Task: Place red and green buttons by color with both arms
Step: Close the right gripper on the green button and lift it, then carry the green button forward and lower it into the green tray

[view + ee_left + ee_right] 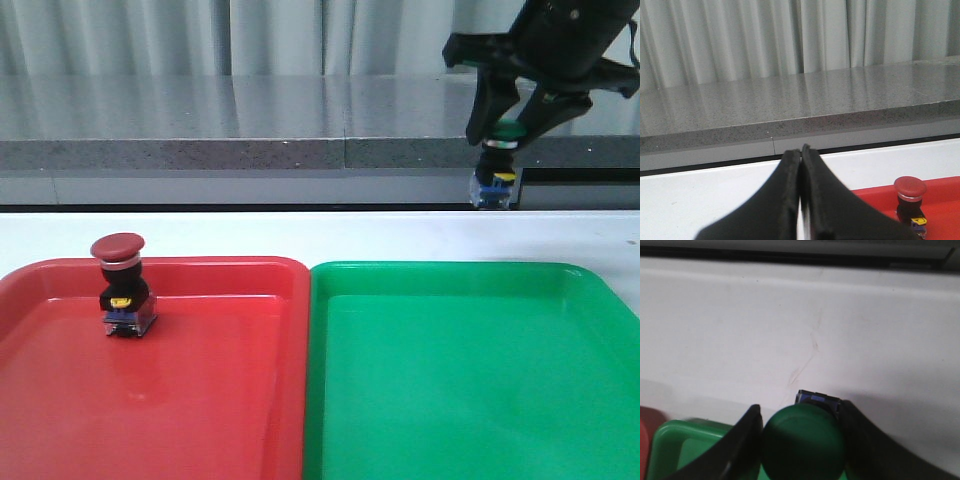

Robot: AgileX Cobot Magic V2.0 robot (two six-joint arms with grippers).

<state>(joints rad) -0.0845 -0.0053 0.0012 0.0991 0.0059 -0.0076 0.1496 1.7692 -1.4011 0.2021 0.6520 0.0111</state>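
right claw (503,128) grasping green button (497,165) aloft, far right | left claw (801,165) clenched, holding nothing | red button (124,288) in red tray (200,400)

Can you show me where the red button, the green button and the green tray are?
red button (118,246), front view, on its red cap.
green button (803,442), right wrist view, on its green cap between the fingers.
green tray (440,268), front view, on its back rim.

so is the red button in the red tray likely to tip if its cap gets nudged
Probably yes: the red button stands upright in the red tray, tall and narrow, its wide cap overhanging a small base, so it looks top-heavy. The tray floor looks glossy, so a low push might slide it instead. It looks rigid, not floppy.
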